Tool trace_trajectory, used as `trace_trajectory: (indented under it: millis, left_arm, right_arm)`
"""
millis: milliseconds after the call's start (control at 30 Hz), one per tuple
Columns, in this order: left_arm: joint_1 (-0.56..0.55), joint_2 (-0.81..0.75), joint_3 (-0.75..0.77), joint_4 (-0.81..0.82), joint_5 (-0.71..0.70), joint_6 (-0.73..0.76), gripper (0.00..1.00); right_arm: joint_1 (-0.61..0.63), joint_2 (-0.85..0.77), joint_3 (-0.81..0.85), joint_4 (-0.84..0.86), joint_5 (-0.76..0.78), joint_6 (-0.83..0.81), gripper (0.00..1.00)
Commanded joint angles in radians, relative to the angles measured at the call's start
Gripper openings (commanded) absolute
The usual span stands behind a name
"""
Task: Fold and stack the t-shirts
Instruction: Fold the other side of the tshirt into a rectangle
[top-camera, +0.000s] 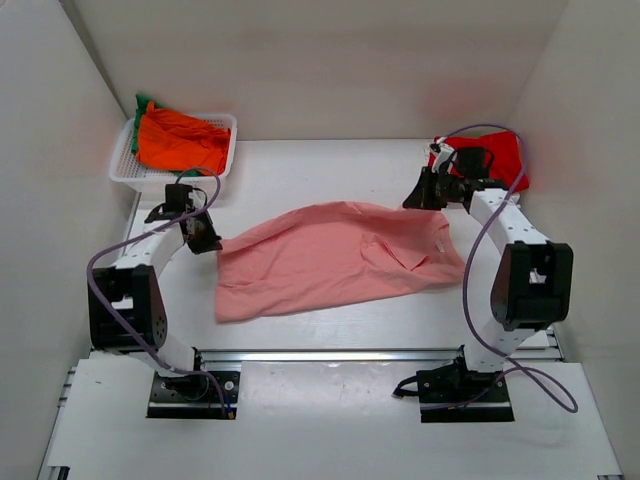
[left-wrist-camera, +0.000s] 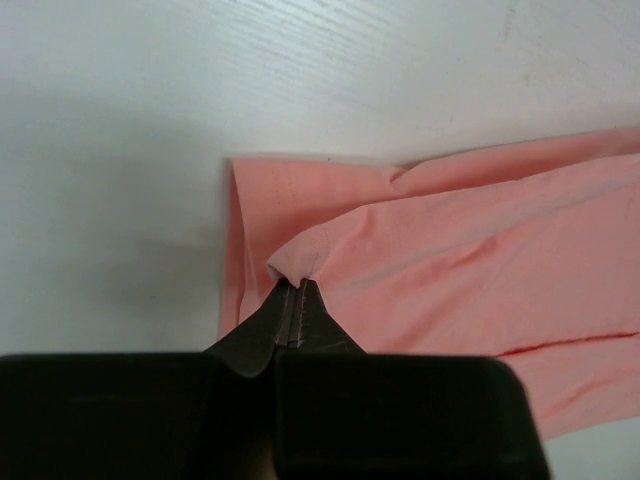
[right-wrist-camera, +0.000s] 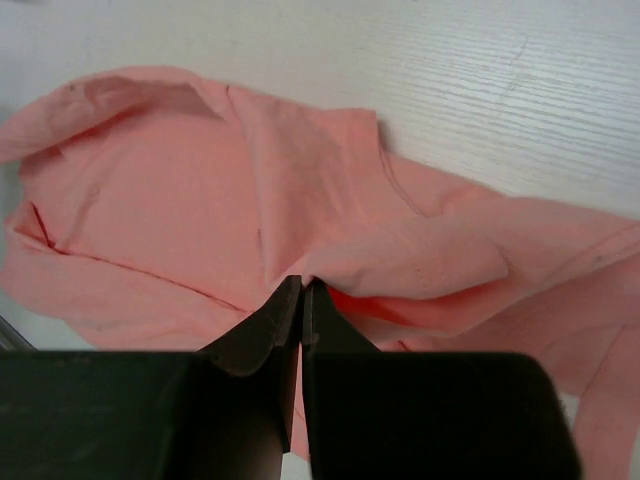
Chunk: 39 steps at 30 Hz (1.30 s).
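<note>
I see the salmon-pink t-shirt lying rumpled on the desk, the left gripper and right gripper each clenched on an edge fold; light and limp, it should handle best by its hems.

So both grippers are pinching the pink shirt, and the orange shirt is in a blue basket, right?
No, the basket is white, as the top view shows. The left gripper and right gripper do pinch the pink shirt, and the orange shirt is in the basket.
</note>
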Motion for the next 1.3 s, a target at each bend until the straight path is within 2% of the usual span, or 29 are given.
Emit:
trace_trajectory:
  millis: [0, 233, 733, 1000, 1133, 1267]
  left_arm:
    - [0.005, -0.122, -0.042, 0.01, -0.017, 0.023, 0.0]
    - [-0.008, -0.211, -0.114, -0.017, -0.014, 0.028, 0.0]
    - [-0.035, -0.321, -0.251, -0.091, -0.014, 0.009, 0.0]
    - [-0.021, -0.403, -0.298, -0.097, -0.043, 0.002, 0.0]
    - [-0.017, -0.374, -0.281, -0.105, -0.039, 0.014, 0.0]
    - [-0.015, -0.355, -0.303, -0.113, -0.044, 0.009, 0.0]
  right_arm:
    - [-0.04, -0.144, -0.067, 0.099, 0.001, -0.015, 0.0]
    - [-0.106, -0.267, -0.202, 0.055, 0.004, -0.047, 0.0]
    - [-0.157, -0.348, -0.421, 0.024, 0.044, -0.047, 0.0]
    - [-0.16, -0.347, -0.437, 0.01, 0.087, -0.047, 0.0]
    - [-0.172, -0.328, -0.417, 0.026, 0.072, -0.041, 0.0]
    - [-0.182, -0.281, -0.401, -0.016, 0.151, -0.03, 0.0]
